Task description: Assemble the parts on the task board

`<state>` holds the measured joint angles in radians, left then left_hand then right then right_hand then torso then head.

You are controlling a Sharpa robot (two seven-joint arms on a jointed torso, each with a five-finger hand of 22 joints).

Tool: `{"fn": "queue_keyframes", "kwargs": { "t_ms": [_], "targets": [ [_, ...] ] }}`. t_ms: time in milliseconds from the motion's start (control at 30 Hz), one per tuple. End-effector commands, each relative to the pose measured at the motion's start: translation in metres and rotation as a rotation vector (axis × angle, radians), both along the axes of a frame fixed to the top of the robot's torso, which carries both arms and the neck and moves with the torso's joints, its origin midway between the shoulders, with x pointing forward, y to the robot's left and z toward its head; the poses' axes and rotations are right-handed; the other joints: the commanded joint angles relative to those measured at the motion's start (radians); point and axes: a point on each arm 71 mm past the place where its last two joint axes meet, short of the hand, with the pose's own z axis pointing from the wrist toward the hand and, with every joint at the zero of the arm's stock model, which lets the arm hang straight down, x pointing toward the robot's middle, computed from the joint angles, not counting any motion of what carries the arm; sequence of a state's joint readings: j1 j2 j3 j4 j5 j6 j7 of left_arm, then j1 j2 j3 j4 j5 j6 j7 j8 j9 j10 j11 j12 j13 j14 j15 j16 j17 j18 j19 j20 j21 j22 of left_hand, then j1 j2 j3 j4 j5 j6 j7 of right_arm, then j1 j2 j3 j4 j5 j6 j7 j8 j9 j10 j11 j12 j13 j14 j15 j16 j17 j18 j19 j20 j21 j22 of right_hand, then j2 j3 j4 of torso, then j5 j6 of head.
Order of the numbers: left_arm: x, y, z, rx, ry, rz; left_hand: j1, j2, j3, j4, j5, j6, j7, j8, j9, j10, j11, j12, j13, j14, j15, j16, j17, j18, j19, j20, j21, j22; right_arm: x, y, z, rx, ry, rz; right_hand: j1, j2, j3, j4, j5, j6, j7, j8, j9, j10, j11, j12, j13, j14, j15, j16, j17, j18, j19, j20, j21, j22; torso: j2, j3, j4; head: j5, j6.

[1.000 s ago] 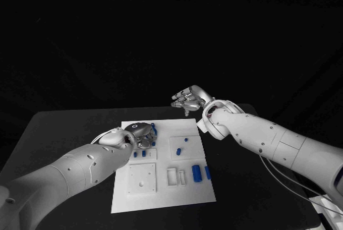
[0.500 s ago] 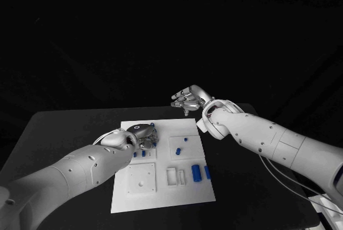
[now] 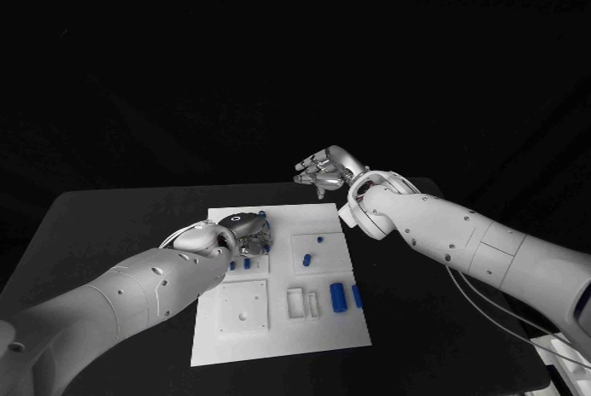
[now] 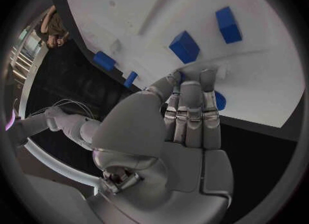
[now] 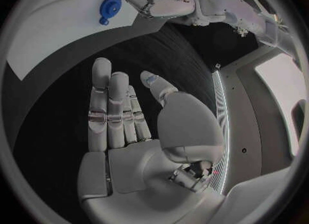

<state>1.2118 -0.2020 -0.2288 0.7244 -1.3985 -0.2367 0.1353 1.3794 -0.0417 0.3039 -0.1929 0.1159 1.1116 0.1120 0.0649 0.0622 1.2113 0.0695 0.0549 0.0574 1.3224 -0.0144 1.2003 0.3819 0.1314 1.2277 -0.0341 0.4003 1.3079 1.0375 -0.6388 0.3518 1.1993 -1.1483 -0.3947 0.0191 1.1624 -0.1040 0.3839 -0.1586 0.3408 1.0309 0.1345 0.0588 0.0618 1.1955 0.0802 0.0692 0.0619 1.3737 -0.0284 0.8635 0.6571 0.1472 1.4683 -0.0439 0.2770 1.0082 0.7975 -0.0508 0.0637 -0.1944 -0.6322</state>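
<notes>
Two white arms reach over the black table, on which the white task board lies in the middle. The right hand hangs raised beyond the board's far edge, well apart from it, its fingers straight, slightly spread and holding nothing. The left hand is down on the far left part of the board, fingers bent forward side by side with their tips at the white surface; whether they grip anything there I cannot tell. A round blue part peeks out just beside those fingertips. Two blue cylinders lie side by side toward the board's right edge, next to a white rectangular fixture. A smaller blue peg sits on a raised square pad near the middle, and a round blue gear-like part lies near the far corner beside the left hand.
</notes>
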Motion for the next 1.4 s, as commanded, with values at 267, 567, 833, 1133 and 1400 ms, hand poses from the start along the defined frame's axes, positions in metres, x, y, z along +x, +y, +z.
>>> {"fn": "queue_keyframes", "kwargs": {
  "t_ms": [267,567,833,1133,1400],
  "targets": [
    [-0.003,0.002,-0.01,0.038,0.043,-0.003,0.005,0.025,-0.009,0.008,0.005,0.042,-0.008,-0.002,0.002,0.029,-0.009,0.003,0.001,0.004,-0.012,-0.002,0.002,-0.015,0.001,-0.008,0.011,0.021,0.0,0.001,0.0,-0.001,0.0,0.016,-0.002,-0.002,0.002,0.007,0.006,0.008,-0.002,0.003,0.001,0.003,-0.005,-0.006,-0.001,-0.003,0.004,0.004,-0.002,0.023,0.034,0.001,0.007,-0.004,0.0,0.0001,-0.0004,0.002,0.002],
    [-0.003,0.004,-0.006,0.006,0.003,-0.001,0.01,0.043,-0.029,0.006,0.013,0.068,-0.013,-0.003,0.002,0.053,-0.019,0.003,0.002,0.016,-0.021,-0.005,0.003,-0.022,0.008,-0.019,0.018,0.02,0.0,0.001,0.0,-0.002,-0.001,0.015,-0.002,-0.002,0.002,0.007,0.006,0.008,-0.002,0.003,0.001,0.003,-0.005,-0.006,-0.001,-0.003,0.004,0.004,-0.002,0.023,0.034,0.001,0.007,-0.004,-0.001,-0.001,0.0014,0.004,0.006],
    [-0.001,0.005,0.005,-0.063,-0.018,0.013,0.01,0.045,-0.03,0.002,0.017,0.066,-0.012,-0.003,0.002,0.05,-0.018,0.003,0.001,0.02,-0.021,-0.009,0.002,-0.022,0.01,-0.02,0.021,0.02,0.0,-0.001,0.0,-0.003,-0.001,0.011,-0.002,-0.002,0.002,0.007,0.006,0.008,-0.002,0.003,0.001,0.003,-0.005,-0.006,-0.001,-0.003,0.004,0.004,-0.002,0.023,0.034,0.001,0.007,-0.004,-0.002,-0.0017,0.0027,0.01,0.012],
    [0.002,0.005,0.027,-0.155,-0.025,0.034,0.009,0.046,-0.028,0.001,0.017,0.064,-0.012,-0.003,0.002,0.047,-0.017,0.003,0.001,0.022,-0.021,-0.01,0.002,-0.021,0.01,-0.019,0.021,0.02,0.0,-0.004,0.0,-0.006,0.0,0.006,-0.002,-0.002,0.003,0.008,0.007,0.01,-0.003,0.004,0.001,0.005,-0.005,-0.006,-0.001,-0.003,0.004,0.005,-0.003,0.023,0.034,0.0,0.009,-0.007,-0.004,-0.0035,0.0053,0.022,0.018],
    [0.004,0.016,0.038,-0.174,-0.018,0.054,0.009,0.045,-0.028,-0.002,0.017,0.063,-0.012,-0.003,0.002,0.048,-0.017,0.003,0.001,0.023,-0.02,-0.013,0.002,-0.021,0.01,-0.019,0.022,0.02,0.0,-0.007,-0.001,-0.009,0.001,0.002,-0.002,-0.002,0.003,0.008,0.007,0.01,-0.003,0.004,0.001,0.005,-0.005,-0.006,-0.001,-0.003,0.004,0.005,-0.003,0.023,0.034,0.0,0.009,-0.007,-0.005,-0.0042,0.0078,0.033,0.02]
  ]
}}
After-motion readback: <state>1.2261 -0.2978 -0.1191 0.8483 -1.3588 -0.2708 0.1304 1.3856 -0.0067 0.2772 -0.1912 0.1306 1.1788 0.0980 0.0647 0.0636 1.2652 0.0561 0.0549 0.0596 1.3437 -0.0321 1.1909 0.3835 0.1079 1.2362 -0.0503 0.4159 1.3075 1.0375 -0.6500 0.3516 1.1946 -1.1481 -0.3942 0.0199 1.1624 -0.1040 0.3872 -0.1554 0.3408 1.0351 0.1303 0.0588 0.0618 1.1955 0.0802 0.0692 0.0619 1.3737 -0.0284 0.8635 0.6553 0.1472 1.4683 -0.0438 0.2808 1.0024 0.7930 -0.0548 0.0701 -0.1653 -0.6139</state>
